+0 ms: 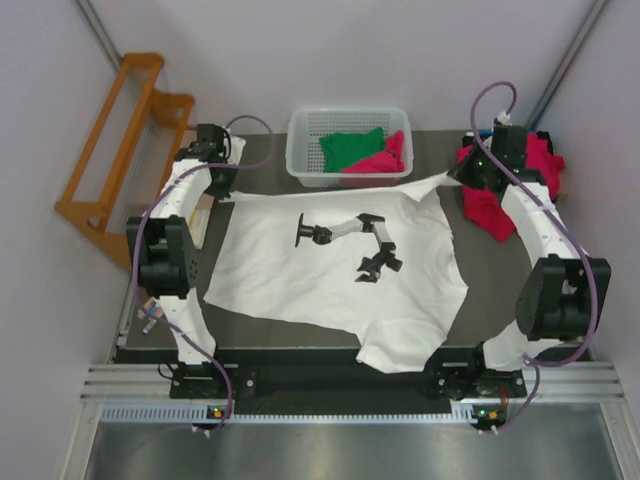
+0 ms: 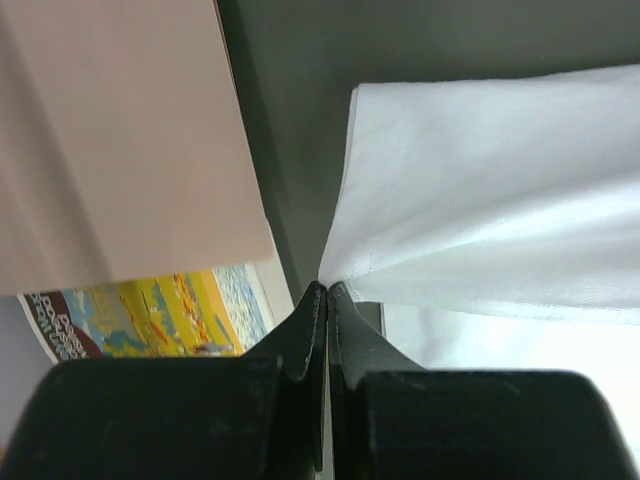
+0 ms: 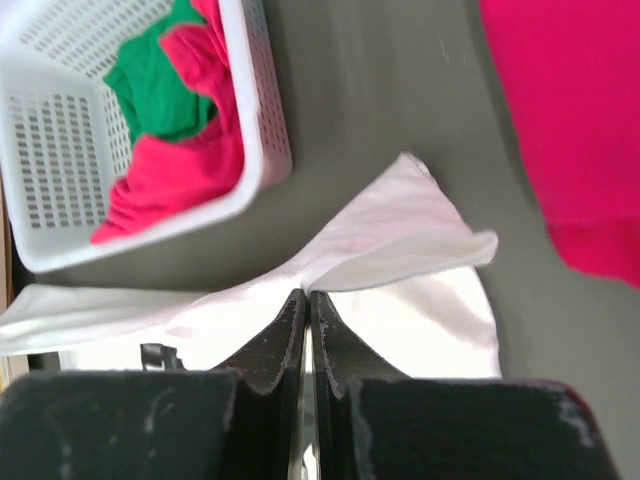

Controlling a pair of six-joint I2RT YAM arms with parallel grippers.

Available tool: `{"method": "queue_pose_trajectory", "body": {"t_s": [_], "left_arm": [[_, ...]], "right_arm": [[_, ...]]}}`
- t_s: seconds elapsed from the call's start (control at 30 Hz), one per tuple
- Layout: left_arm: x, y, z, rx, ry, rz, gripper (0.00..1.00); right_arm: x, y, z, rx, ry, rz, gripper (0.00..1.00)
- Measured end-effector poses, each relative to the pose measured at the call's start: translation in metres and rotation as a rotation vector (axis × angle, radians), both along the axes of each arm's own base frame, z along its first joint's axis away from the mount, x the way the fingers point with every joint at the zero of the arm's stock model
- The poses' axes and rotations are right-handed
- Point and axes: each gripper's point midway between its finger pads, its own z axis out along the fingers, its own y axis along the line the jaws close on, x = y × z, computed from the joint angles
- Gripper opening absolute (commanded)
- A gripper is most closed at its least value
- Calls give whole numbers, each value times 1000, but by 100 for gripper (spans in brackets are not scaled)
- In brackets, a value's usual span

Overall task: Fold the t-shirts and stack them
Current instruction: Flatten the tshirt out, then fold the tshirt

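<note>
Left gripper [image 2: 327, 288]: fingers closed, pinching a corner of the white t-shirt [image 2: 480, 190]. The cloth gathers into creases at the fingertips and fans out ahead and to the right of them, over the dark table [image 2: 300, 110]. A colourful printed sheet [image 2: 150, 320] lies left of the fingers.

Right gripper [image 3: 307, 293]: fingers closed, pinching an edge of the same shirt. The cloth runs left from the fingertips as a narrow band and rises to a folded point ahead-right. The white lattice basket [image 3: 60, 160] sits ahead-left of the fingers, holding a green t-shirt [image 3: 160, 90] and crimson t-shirts [image 3: 170, 180]. A crimson pile [image 3: 570, 130] lies ahead-right, apart from the white cloth.
</note>
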Motion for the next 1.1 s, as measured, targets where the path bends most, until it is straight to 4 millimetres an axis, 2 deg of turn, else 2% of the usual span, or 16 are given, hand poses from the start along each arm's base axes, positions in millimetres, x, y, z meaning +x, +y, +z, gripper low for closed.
{"method": "queue_pose_trajectory", "body": {"t_s": [0.13,0.33,0.47,0.83,1.0,1.03,1.1], "left_arm": [[-17,-2,14,-2,-10,-12,0],[-35,-7,45,-10,-68,-41,0],[-44,-10,58,-13,-90,-59,0],[-73,-11,30,-23,5,-77,0],[-74,-14,29,-35,9,-85,0],[-74,-15,29,-37,9,-87,0],[-74,-16,29,-40,10,-90,0]], "right_arm": [[-33,3,-10,14,37,2,0],[-82,8,-17,22,54,17,0],[-106,10,-28,27,78,25,0],[-173,22,-100,84,265,63,0],[-201,33,-113,112,297,86,0],[-208,37,-115,118,304,101,4],[-217,44,-121,125,319,121,26]]}}
